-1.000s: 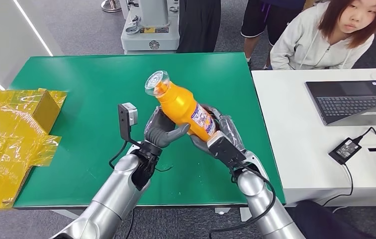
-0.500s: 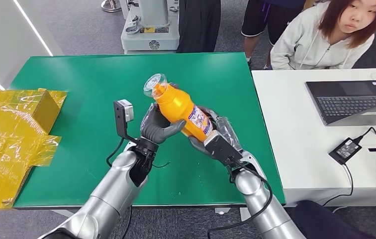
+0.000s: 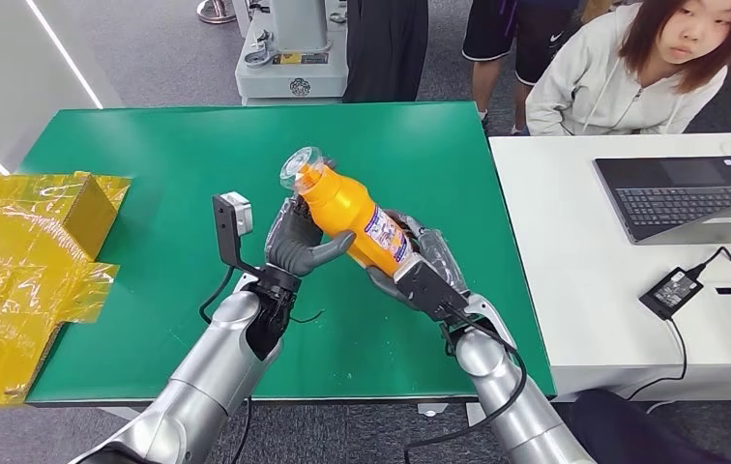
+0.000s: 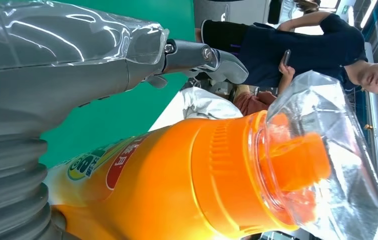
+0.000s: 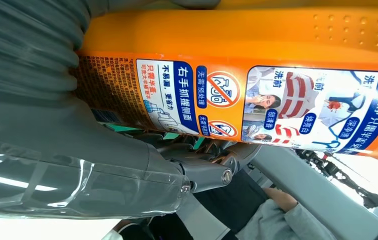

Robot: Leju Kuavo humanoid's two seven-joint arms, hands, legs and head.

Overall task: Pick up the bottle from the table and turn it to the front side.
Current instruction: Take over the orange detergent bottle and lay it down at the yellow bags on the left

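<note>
The orange bottle point(image 3: 354, 211) is up in the air over the green bench point(image 3: 149, 174), tilted (clear cap pointing away). The right robot hand point(image 3: 418, 271) grips its bottom end. The left robot hand point(image 3: 296, 244) supports its upper part.

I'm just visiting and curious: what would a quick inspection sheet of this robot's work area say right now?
Surface: green table, mostly bare.
Job's things: orange bottle held above the table, tilted, clear cap pointing away from the robot; printed label visible.
Clutter: yellow wrapped box and yellow film at the table's left edge.
Hands: left hand and right hand both hold the bottle.
Cables: black wires at both wrists; charger cord on the white desk.
Surroundings: white desk with laptop, people standing and sitting nearby.
</note>
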